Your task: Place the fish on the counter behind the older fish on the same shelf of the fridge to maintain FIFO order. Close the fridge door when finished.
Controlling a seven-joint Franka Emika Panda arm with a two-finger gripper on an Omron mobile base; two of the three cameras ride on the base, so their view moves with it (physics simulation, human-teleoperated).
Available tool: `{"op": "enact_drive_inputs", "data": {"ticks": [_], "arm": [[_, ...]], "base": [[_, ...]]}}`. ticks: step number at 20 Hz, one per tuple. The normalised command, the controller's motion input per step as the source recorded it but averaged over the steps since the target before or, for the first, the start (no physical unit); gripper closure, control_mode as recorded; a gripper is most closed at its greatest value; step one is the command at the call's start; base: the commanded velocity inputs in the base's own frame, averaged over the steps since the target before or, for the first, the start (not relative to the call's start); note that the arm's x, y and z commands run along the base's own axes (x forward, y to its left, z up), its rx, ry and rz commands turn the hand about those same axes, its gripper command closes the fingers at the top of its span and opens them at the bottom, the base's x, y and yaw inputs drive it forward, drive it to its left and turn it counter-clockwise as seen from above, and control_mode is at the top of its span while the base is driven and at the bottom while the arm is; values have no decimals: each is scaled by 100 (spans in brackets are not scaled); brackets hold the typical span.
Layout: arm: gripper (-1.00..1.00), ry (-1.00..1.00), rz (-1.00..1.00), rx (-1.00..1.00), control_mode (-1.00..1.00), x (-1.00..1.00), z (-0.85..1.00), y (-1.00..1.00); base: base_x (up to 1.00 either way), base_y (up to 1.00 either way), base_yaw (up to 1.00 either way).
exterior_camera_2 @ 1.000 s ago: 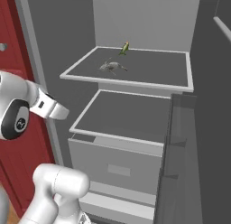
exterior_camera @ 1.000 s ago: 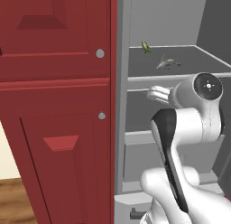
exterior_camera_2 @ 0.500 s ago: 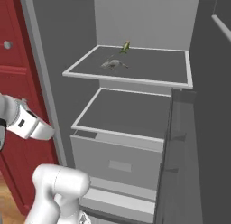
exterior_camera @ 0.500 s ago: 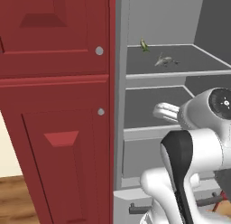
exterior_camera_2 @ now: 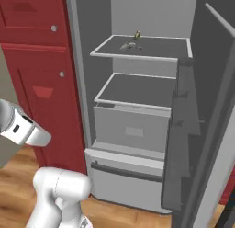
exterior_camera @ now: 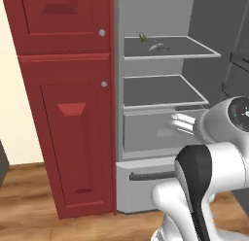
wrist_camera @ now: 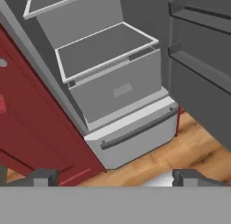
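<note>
- My arm (exterior_camera: 204, 186): glossy white rounded shells, Panda-style links.
- Dark black band runs down the near link, left base view.
- Round dark joint cap (exterior_camera: 240, 113) with small light markings on its face.
- Ribbed white wrist section (exterior_camera: 182, 122) ahead of that joint.
- Right base view: white rounded base column (exterior_camera_2: 57, 195), grey-white wrist block (exterior_camera_2: 20, 126) with a small dark mark.
- Gripper (wrist_camera: 115, 178): two small dark grey finger tips.

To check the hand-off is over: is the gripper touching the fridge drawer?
Apart. In the hand view the gripper stands open and empty over the wooden floor, with clear space to the drawer.
</note>
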Motion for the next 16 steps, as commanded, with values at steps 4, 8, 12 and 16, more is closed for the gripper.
{"op": "enact_drive_inputs", "data": {"ticks": [4, 8, 12, 16], "arm": [[-100, 0, 0, 0, 100, 0, 0, 0], [-100, 0, 0, 0, 100, 0, 0, 0], [-100, 0, 0, 0, 100, 0, 0, 0], [-100, 0, 0, 0, 100, 0, 0, 0]], "base": [[-100, -3, -5], [-100, -38, -18], [-76, -90, -34], [-42, -100, -37]]}}
